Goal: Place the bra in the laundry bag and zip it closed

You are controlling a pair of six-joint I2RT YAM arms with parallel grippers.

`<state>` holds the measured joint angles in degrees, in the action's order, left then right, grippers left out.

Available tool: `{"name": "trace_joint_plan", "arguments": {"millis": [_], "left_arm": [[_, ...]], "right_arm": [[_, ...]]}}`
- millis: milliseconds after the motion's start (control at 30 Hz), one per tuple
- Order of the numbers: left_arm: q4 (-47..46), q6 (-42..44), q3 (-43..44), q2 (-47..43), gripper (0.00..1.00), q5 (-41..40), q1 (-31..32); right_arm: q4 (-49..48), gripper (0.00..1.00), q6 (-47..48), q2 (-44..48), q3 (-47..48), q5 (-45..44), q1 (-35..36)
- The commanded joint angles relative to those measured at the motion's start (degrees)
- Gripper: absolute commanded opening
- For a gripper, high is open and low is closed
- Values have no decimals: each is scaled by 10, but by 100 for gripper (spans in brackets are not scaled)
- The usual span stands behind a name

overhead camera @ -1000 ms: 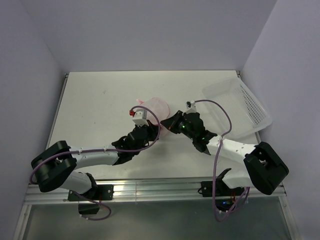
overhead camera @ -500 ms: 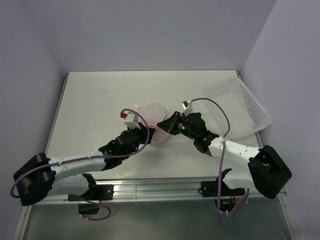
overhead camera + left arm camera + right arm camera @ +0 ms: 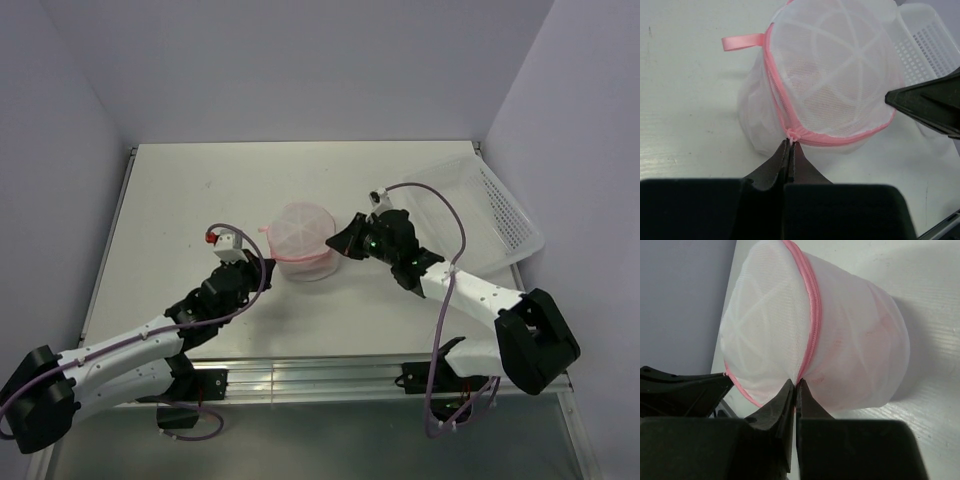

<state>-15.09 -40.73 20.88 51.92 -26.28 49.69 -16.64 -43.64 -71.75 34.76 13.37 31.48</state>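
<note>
Left end effector (image 3: 790, 146): clamped tight on the tiny pink zipper pull (image 3: 791, 134)
Right end effector (image 3: 795, 386): pinched closed on the pink zipper rim (image 3: 812, 305)
Round see-through white mesh laundry bag (image 3: 303, 232): mid white desk (image 3: 180, 200), between both end effectors
Soft light-pink fabric bra (image 3: 827, 95): inside that bag, faint blush through the mesh
Rigid white perforated plastic basket (image 3: 500, 215): far right, apart from the bag

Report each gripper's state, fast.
Left gripper: closed, pinching the zipper pull of the laundry bag.
Right gripper: closed on the laundry bag's pink zipper rim.
</note>
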Motion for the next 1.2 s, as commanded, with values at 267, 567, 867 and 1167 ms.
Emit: {"name": "trace_joint_plan", "arguments": {"millis": [267,567,867,1167], "left_arm": [[-29,-73,1,-14,0,21,0],[-109,-94,46,88,0,2,73],[-141,-113,48,110,0,20,85],[-152,-116,46,106,0,30,91]], "right_arm": [[14,89,-9,81,-26,-84,-1],[-57,88,-87,120,-86,-126,99],[-128,76,-162,48,-91,-132,112],[-139,63,-177,28,-66,-132,118]]}}
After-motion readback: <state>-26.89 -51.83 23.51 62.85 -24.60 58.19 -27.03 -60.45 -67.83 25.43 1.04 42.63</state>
